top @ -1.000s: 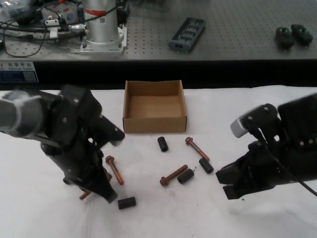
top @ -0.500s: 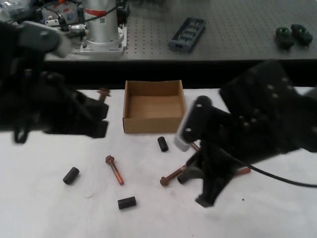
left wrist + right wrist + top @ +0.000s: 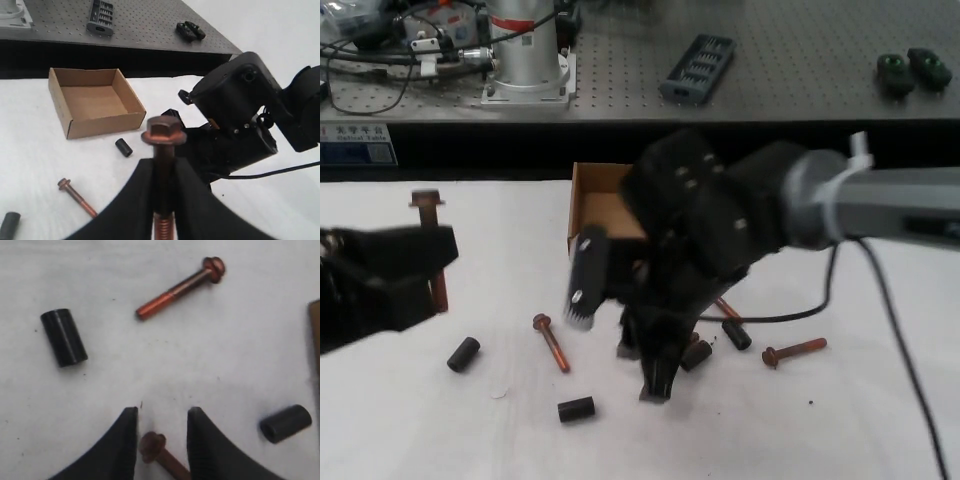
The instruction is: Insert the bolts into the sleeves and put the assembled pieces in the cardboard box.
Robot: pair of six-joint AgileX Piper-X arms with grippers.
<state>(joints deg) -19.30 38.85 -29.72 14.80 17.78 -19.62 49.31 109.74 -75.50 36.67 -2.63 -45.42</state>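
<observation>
My left gripper [image 3: 161, 167] is shut on a copper bolt [image 3: 163, 131], held upright with its head up, at the bench's left side [image 3: 430, 255]. My right gripper [image 3: 159, 422] is open and points down, its fingers on either side of the head of a copper bolt [image 3: 152, 446] lying on the white cloth; in the high view it hangs mid-bench [image 3: 655, 385]. The open cardboard box [image 3: 92, 100] stands behind it, partly hidden [image 3: 592, 205]. Black sleeves [image 3: 463, 353] [image 3: 576, 408] [image 3: 737, 333] and loose bolts [image 3: 552, 342] [image 3: 794, 350] lie scattered.
The right wrist view has a sleeve [image 3: 63, 337], a bolt [image 3: 182, 287] and a second sleeve [image 3: 286, 423] around the fingers. Behind the cloth is a perforated metal table with a silver post [image 3: 525, 60] and a dark slotted part [image 3: 698, 66].
The left arm rose from the cloth with a bolt and drew to the left edge. The right arm swung from the right side to the middle, over the loose bolts.
</observation>
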